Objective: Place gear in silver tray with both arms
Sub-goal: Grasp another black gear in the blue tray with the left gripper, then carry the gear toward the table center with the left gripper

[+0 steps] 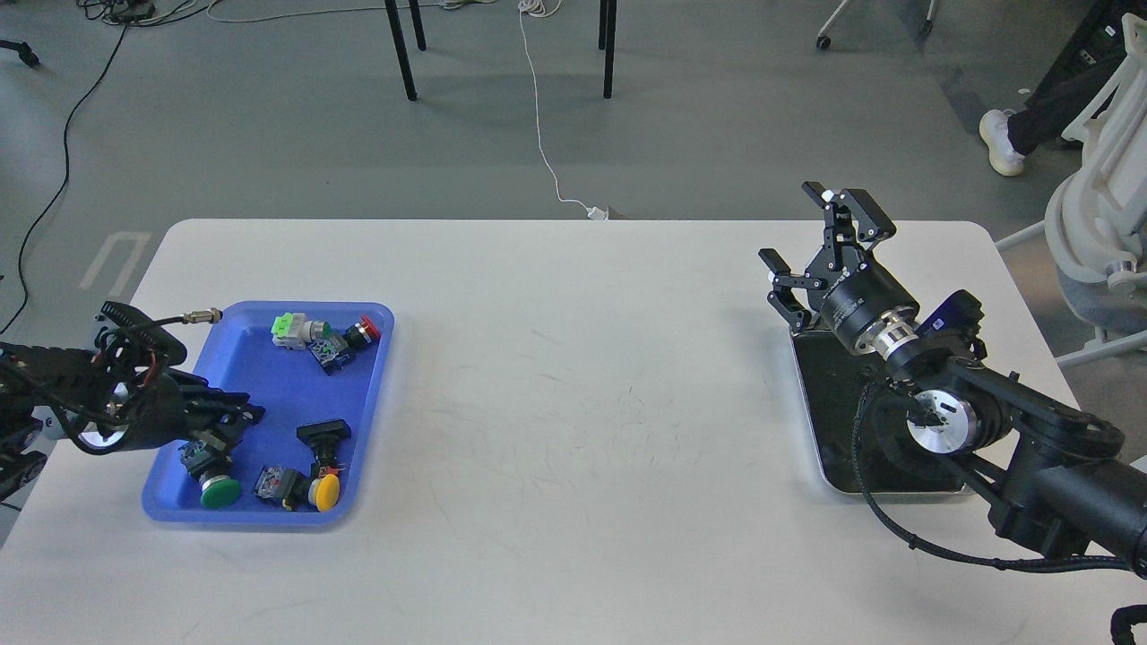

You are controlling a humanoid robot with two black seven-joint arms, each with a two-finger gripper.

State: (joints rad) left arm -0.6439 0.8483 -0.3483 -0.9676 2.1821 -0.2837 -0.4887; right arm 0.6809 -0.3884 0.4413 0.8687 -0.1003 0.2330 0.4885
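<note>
The silver tray (809,421) with its black liner lies at the table's right side, and no gear shows in the part not hidden by my right arm. My right gripper (811,237) is open and empty, just beyond the tray's far left corner. The gear lies in a blue plastic tray (269,385) at the left: a green push button (219,491), a yellow one (324,491), a red one (366,330), a green-white block (287,329) and a black switch (324,433). My left gripper (237,410) is nearly closed, low over the blue tray, right above the green button's black body.
The white table (573,403) stretches between the two trays. A white chair (1098,224) stands off the table's right edge. A person's foot (999,143), table legs and cables are on the floor beyond.
</note>
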